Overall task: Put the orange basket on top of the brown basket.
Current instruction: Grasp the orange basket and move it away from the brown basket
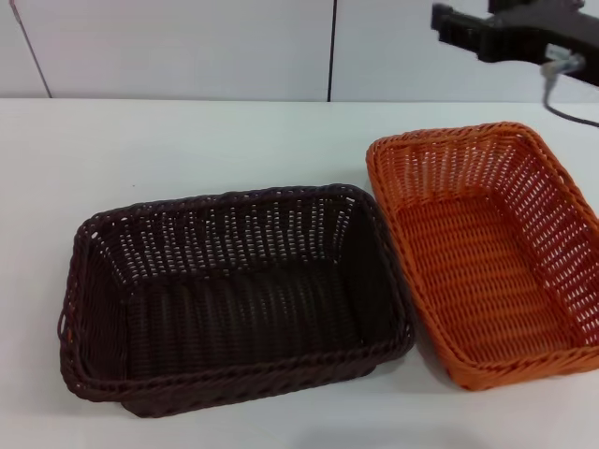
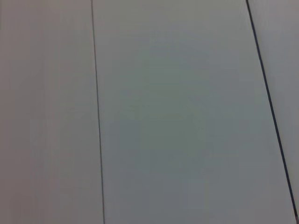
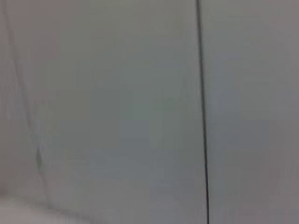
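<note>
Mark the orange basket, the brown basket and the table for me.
orange basket (image 1: 487,267): head view, on its woven floor.
brown basket (image 1: 243,313): head view, on its woven floor.
table (image 1: 168,150): head view, bare white top behind the baskets.

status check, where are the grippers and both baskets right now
Right gripper high at far right, above the orange basket, holding nothing. Left gripper out of view. Orange basket on the table, beside the brown basket, not stacked. Both baskets empty.
</note>
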Tool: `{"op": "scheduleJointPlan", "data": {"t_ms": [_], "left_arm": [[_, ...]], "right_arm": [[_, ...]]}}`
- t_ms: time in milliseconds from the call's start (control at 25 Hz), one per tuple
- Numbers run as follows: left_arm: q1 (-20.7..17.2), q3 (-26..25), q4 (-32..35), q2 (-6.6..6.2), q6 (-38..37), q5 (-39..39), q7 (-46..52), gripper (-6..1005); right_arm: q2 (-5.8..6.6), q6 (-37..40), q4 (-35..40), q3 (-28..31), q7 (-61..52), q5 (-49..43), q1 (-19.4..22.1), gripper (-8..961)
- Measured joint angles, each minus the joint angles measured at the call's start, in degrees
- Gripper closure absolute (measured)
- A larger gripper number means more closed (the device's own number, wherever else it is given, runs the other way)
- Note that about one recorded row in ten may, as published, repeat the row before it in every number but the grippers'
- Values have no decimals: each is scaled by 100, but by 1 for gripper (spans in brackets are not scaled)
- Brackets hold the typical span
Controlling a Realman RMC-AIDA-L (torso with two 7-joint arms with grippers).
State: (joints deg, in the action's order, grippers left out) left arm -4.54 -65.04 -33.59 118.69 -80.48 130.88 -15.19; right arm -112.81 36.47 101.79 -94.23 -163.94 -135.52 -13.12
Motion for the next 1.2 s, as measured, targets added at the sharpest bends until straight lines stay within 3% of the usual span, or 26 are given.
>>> {"op": "scheduleJointPlan", "data": {"t_ms": [40,80,160,200,320,360,400,560,840,1200], "left_arm": [[15,6,13,0,3,-17,-11,267],[15,6,13,0,3,-17,-11,268],[129,29,100,-1,57,-135,-42,268],[155,42,119,-1,76,-177,-49,268],[217,77,159,-2,146,-322,-64,268],[255,97,175,-4,199,-406,-76,268],[255,97,175,-4,199,-406,-76,268],[278,112,180,-5,298,-464,-94,267],[328,131,164,-5,393,-580,-143,267],[397,187,111,4,519,-733,-185,268]], "right_arm": [[-317,1398,362,776,468,19,-161,230],[-317,1398,362,776,468,19,-161,230],[-590,2991,764,1672,972,50,-437,230],[-590,2991,764,1672,972,50,-437,230],[-516,4291,909,2106,1103,62,-800,230],[-462,5162,876,2399,1327,63,-1053,229],[-462,5162,876,2399,1327,63,-1053,229],[-429,6894,736,2716,2086,35,-1432,229],[-461,8023,1018,2740,2404,62,-1448,229],[-514,8486,1163,2695,2524,-96,-1400,230]]}}
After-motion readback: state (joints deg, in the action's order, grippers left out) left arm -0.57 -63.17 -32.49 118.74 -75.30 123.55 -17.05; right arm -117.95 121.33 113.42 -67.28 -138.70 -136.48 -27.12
